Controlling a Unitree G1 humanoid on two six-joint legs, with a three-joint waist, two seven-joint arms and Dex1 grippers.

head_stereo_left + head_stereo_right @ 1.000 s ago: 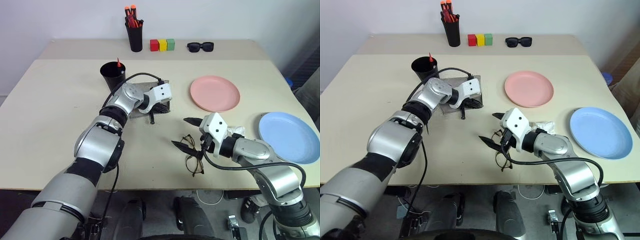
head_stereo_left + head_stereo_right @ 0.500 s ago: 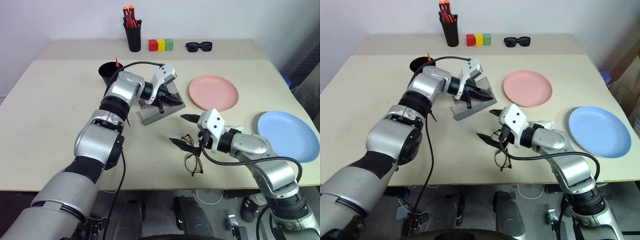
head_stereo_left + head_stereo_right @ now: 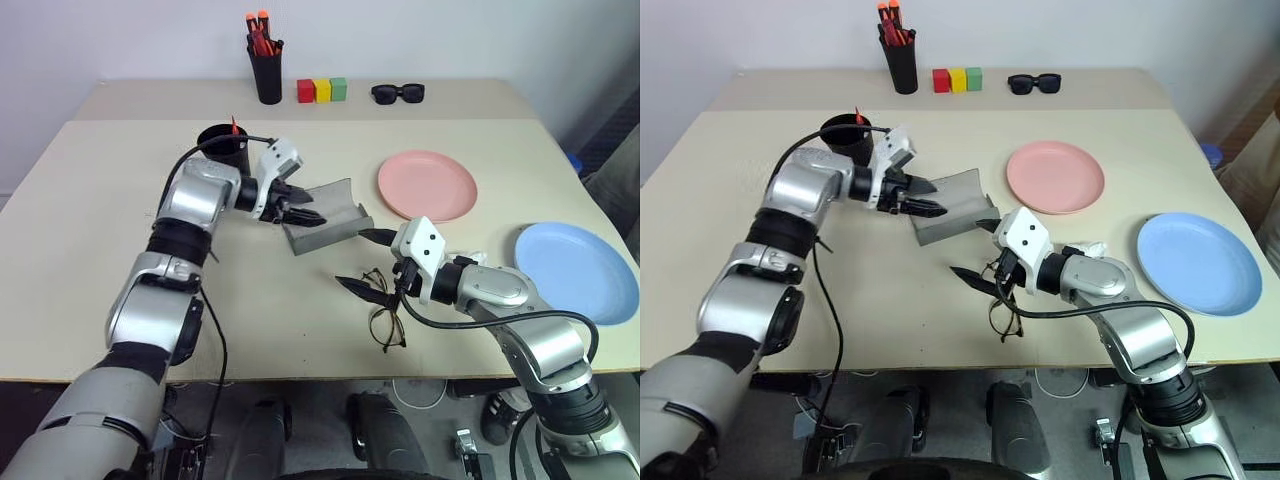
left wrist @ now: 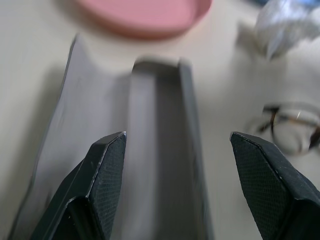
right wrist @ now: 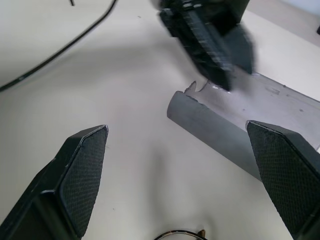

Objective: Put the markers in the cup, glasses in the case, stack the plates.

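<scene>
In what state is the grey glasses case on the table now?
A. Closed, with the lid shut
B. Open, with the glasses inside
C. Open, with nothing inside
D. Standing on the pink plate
C: the case lies open and bare inside, while the glasses lie on the table nearer the robot.

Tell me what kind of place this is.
Probably a robot test bench or lab: a plain beige table against a bare wall, set with staged props such as red, yellow and green blocks and a black holder of orange-capped pens.
</scene>
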